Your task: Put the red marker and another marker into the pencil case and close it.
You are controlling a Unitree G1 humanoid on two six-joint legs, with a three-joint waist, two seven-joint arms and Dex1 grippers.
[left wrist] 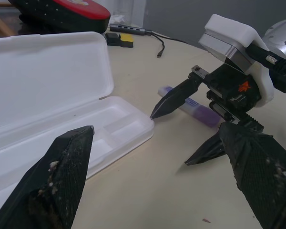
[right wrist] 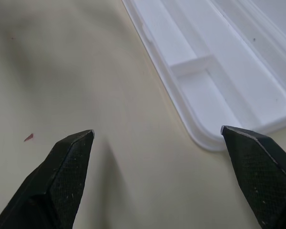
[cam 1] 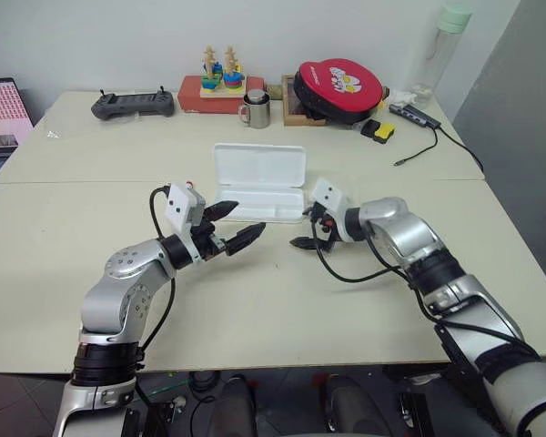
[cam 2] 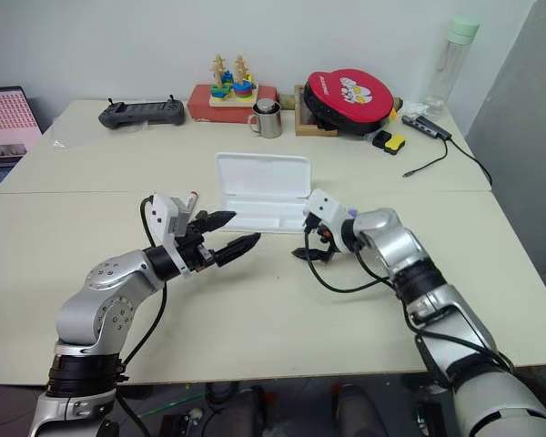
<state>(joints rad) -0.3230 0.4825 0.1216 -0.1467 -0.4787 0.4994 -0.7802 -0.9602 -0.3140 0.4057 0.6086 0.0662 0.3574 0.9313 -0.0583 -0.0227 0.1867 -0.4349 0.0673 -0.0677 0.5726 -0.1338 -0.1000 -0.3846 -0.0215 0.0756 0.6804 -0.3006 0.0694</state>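
Observation:
The white pencil case (cam 1: 259, 182) lies open mid-table, its lid folded back and its tray (right wrist: 219, 71) empty. Just in front of its near left corner, my left gripper (cam 1: 246, 220) is open with nothing between the fingers. My right gripper (cam 1: 302, 228) is open too, tips down near the case's near right corner. The short purple marker (left wrist: 190, 106) lies on the table right behind the right gripper, beside the case's right end. A red tip of the red marker (cam 2: 193, 195) peeks out behind my left wrist; the rest of it is hidden.
Along the far edge stand a black controller (cam 1: 133, 105), a stacking toy on a red box (cam 1: 220, 82), a metal mug (cam 1: 255, 109), a red round pouch (cam 1: 339, 88), a yellow-black block (cam 1: 379, 130), a cabled hub (cam 1: 419, 114) and a bottle (cam 1: 441, 45).

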